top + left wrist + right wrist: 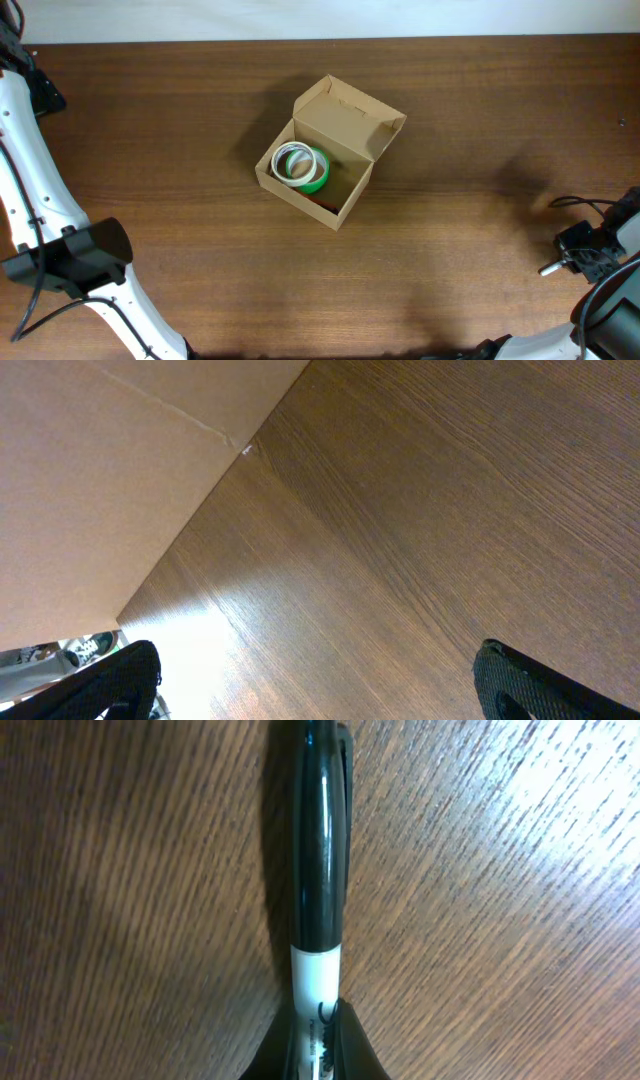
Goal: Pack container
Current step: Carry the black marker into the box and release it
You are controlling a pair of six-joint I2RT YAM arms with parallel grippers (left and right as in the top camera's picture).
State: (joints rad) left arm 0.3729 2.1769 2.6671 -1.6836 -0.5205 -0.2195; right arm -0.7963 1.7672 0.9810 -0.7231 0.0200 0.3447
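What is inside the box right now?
A green tape roll lies in the box, with a whitish roll on top of it. The floor beside them is shaded, with a thin red object along the front wall. Whatever is under the rolls is covered.

The left arm (pixel 60 255) runs along the left edge of the overhead frame. The left gripper (pixel 320 695) is spread wide, with one finger (pixel 110 685) in each lower corner of its wrist view. The right arm (pixel 610 290) sits at lower right, and the right gripper (pixel 315 1030) is clamped on a marker (pixel 322 870).
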